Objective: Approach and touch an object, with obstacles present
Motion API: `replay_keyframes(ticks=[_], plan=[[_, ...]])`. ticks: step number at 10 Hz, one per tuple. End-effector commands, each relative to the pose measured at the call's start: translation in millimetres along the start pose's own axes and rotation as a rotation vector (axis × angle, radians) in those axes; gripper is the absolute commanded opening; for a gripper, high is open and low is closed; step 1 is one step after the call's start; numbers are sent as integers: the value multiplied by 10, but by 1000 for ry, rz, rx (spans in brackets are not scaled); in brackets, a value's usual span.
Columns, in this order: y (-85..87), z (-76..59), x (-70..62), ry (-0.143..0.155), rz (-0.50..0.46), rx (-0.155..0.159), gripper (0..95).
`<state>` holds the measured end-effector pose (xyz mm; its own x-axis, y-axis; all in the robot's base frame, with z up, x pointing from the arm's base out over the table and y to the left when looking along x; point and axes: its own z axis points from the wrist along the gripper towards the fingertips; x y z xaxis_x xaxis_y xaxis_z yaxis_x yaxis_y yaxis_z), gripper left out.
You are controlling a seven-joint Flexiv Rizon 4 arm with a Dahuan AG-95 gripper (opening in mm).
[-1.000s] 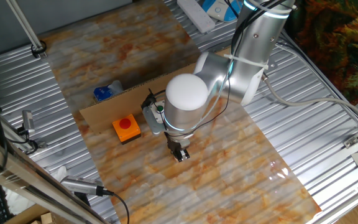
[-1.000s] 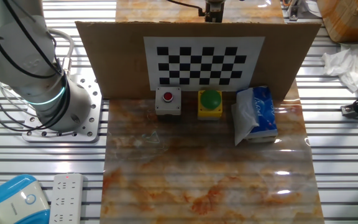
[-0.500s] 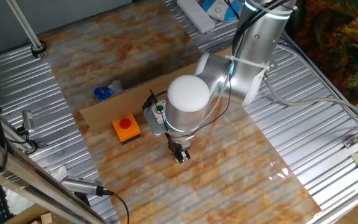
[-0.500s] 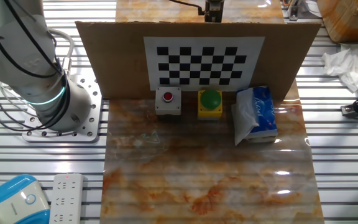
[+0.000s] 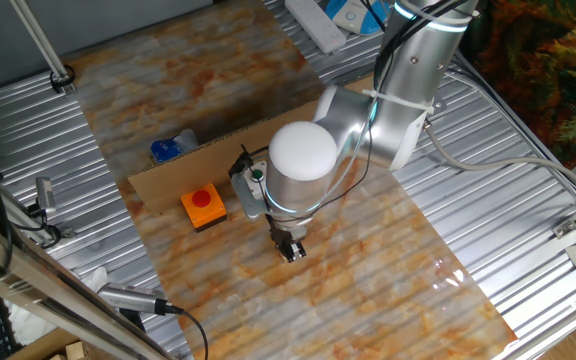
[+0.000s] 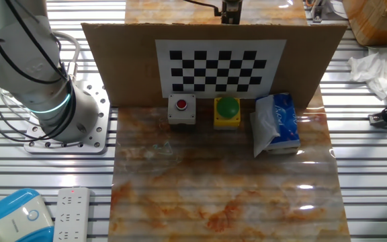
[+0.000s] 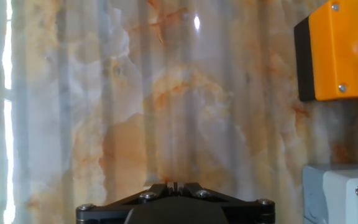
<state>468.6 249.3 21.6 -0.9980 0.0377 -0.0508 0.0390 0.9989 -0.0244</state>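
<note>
Gripper (image 5: 290,248) hangs above the marble mat (image 5: 388,260), roughly mid-worktop, on the side of the cardboard strip (image 6: 113,67) away from the robot base. Hand view shows the fingertips (image 7: 174,185) pressed together w/ nothing between them.

Orange button box (image 5: 203,207) lies just beside the strip, toward the left edge in the fixed view from above; a grey box (image 7: 344,193) sits next to it, partly under the arm. Which object is the touch target can't be told; the orange box is the likeliest (judgement).

Strip stands upright across the worktop, checkerboard (image 6: 219,66) on its base-side face. On that face: grey box w/ red button (image 6: 181,109), yellow box w/ green button (image 6: 228,110), blue tissue pack (image 6: 277,124), all near its foot.

To do the approach well: keep wrist high enough that elbow and cables clear the strip's top edge, move sideways toward the orange box along the strip's far face, then descend vertically. Keep fingers together so the tip contacts the red cap centrally, w/ light force. Avoid brushing the adjacent grey box.
</note>
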Motion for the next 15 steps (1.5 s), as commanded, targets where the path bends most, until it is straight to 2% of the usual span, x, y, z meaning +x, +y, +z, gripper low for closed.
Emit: replay_keyframes(ticks=[1,3,8,10,12,15], plan=[[-45,-113,-33,12,-3,-2,0],[-82,-253,-76,18,-1,-5,0],[-137,-708,-125,56,-12,-12,0],[-162,-860,-60,73,-26,-26,0],[-194,-1040,72,84,-49,-36,0],[-205,-1255,225,119,-58,-49,0]])
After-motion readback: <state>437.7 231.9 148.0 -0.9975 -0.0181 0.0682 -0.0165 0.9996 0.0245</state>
